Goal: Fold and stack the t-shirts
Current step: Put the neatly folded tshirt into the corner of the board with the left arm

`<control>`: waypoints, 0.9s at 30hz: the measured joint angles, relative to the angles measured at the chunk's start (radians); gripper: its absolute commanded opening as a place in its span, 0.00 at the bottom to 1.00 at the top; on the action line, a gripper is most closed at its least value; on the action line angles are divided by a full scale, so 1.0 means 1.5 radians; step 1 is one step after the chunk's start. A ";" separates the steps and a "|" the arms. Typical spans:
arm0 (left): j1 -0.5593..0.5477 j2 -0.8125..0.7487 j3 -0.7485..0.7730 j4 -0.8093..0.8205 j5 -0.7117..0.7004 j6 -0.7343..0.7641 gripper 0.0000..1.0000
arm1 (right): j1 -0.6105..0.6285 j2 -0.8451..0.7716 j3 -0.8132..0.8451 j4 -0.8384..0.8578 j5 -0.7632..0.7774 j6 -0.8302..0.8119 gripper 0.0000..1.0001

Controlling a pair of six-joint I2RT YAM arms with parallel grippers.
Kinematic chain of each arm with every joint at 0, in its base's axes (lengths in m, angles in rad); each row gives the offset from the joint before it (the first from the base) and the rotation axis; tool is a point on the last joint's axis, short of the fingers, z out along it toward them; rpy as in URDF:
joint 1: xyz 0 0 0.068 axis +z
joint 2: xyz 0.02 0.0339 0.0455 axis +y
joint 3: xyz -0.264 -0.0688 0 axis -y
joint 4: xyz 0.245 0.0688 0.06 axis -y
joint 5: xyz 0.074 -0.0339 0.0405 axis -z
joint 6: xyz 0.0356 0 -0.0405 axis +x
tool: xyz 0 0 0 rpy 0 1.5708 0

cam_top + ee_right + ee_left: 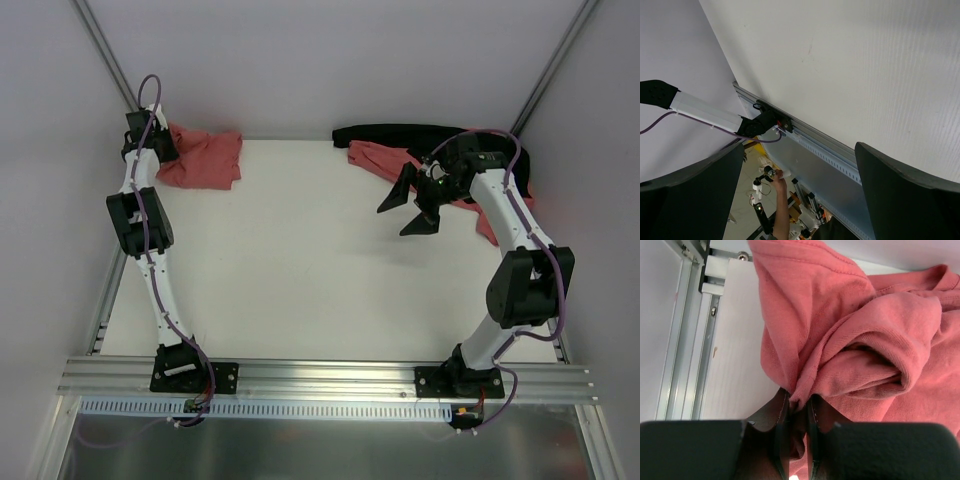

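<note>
The left claw (799,409) is clenched on a salmon-red t-shirt (855,340) at the far left corner of the desk (300,270); the right claw (412,206) is held released beside a second t-shirt (372,156) and a black garment (400,133)

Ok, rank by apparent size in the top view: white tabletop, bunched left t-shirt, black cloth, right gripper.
1. white tabletop
2. bunched left t-shirt and black cloth: too close to rank, the cloth partly hidden by the arm
3. right gripper
</note>
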 measured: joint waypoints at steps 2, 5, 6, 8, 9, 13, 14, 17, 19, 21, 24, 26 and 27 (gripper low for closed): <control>0.000 0.000 0.000 0.006 0.014 0.006 0.00 | 0.000 0.000 0.000 0.000 0.000 -0.001 1.00; 0.000 0.000 0.000 0.007 0.029 0.014 0.00 | 0.000 0.000 0.000 0.000 0.000 -0.001 1.00; 0.000 0.000 0.000 0.007 0.030 0.015 0.00 | 0.000 0.001 0.000 0.000 0.000 -0.001 0.99; 0.000 0.000 0.000 0.008 0.033 0.020 0.39 | 0.000 0.003 0.000 0.000 -0.001 -0.001 1.00; 0.000 0.000 0.000 0.008 0.032 0.022 0.98 | 0.000 0.005 0.002 -0.001 -0.001 -0.001 0.99; 0.000 0.000 0.000 0.012 0.026 0.015 0.99 | 0.000 0.019 0.011 -0.001 -0.003 -0.002 0.99; 0.000 0.000 0.000 0.012 0.025 0.015 0.99 | 0.000 0.022 0.012 -0.002 -0.003 -0.002 0.99; -0.001 0.000 0.000 0.013 0.012 0.015 0.99 | 0.000 0.023 0.013 -0.002 -0.007 -0.004 0.99; -0.001 0.000 0.000 0.017 -0.008 0.016 0.99 | 0.000 0.023 0.015 -0.002 -0.010 -0.004 1.00; -0.001 -0.002 -0.001 0.024 -0.031 0.019 0.99 | 0.000 0.023 0.016 -0.002 -0.014 -0.004 1.00; -0.001 -0.023 -0.017 0.042 -0.061 0.020 0.99 | 0.000 0.023 0.018 0.003 -0.023 -0.003 0.99; -0.001 -0.068 -0.065 0.066 -0.066 0.020 0.99 | 0.000 0.024 0.018 0.012 -0.026 -0.002 0.99; -0.002 -0.095 -0.092 0.073 -0.066 0.019 0.99 | 0.000 0.024 0.018 0.020 -0.028 0.000 1.00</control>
